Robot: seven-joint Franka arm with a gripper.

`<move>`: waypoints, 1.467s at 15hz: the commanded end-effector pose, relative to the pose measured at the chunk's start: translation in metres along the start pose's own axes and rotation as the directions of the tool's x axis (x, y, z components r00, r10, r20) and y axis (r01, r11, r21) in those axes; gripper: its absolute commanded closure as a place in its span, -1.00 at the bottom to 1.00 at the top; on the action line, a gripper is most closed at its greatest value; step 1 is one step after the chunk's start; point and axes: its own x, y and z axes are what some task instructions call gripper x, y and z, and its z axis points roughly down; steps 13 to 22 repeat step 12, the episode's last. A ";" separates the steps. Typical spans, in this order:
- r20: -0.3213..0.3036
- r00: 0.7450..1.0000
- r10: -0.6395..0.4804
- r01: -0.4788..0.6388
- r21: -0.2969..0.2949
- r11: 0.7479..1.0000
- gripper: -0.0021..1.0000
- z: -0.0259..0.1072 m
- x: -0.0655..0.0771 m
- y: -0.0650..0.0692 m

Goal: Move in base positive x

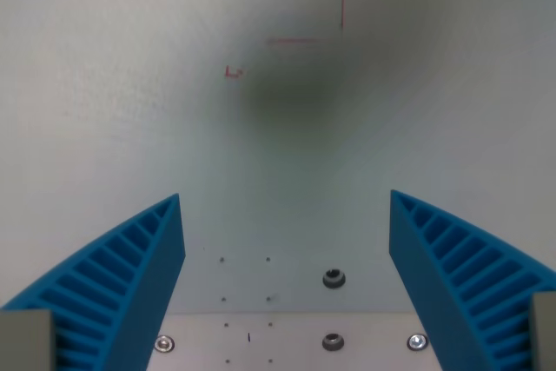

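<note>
- So the gripper (pixel 287 202) is spread wide here. The two blue ribbed fingers come in from the bottom corners of the wrist view, and there's a big gap between the tips.
- The finger on the wrist view's left (pixel 122 288) and the one on the wrist view's right (pixel 460 280) both lean inward toward the top. You can see the slotted ribbing on each pretty clearly.
- There's nothing between them. No object is pinched and nothing touches either finger's inner face as far as I can see, just bare surface showing through the gap.
- Below the camera is a pale grey-white table (pixel 130 84). It looks flat and mostly featureless.
- There's a soft dark shadow patch (pixel 300 97) on the surface above the gap, blurry at the edges.
- Thin red lines (pixel 321 36) are drawn near the top, one vertical stroke and one short horizontal one that nearly form a corner. A tiny red mark (pixel 233 72) sits a bit to the wrist view's left of them. I can't make out what it says.
- Down at the bottom edge there's a lighter metal plate (pixel 295 341) with a few bolts, including a dark one (pixel 334 279) just above the plate edge and another (pixel 332 341) on it, plus small shiny screws at either side.
- There are also some tiny dark dots (pixel 245 260) in a grid-ish pattern between the fingers.
- The task is just an arm move, so there's no thing to track besides the gripper itself, which hangs over the table.
</note>
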 end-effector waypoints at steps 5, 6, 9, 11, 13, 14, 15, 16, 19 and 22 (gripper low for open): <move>0.017 1.000 0.001 -0.001 0.005 1.000 -1.00 -0.001 0.036 0.002; 0.017 1.000 0.001 -0.001 0.005 1.000 -1.00 0.000 0.041 0.002; 0.017 1.000 0.001 -0.001 0.005 1.000 -1.00 0.000 0.056 0.004; 0.017 1.000 0.001 -0.001 0.005 1.000 -1.00 0.001 0.066 0.004; 0.017 1.000 0.001 -0.001 0.005 1.000 -1.00 0.001 0.071 0.005; 0.017 1.000 0.001 -0.001 0.005 1.000 -1.00 0.001 0.071 0.005; 0.017 1.000 0.001 -0.001 0.005 1.000 -1.00 0.001 0.071 0.005; 0.017 1.000 0.001 -0.001 0.005 1.000 -1.00 0.001 0.071 0.005; 0.017 1.000 0.001 -0.001 0.005 1.000 -1.00 0.001 0.071 0.005; 0.017 1.000 0.001 -0.001 0.005 1.000 -1.00 0.001 0.071 0.005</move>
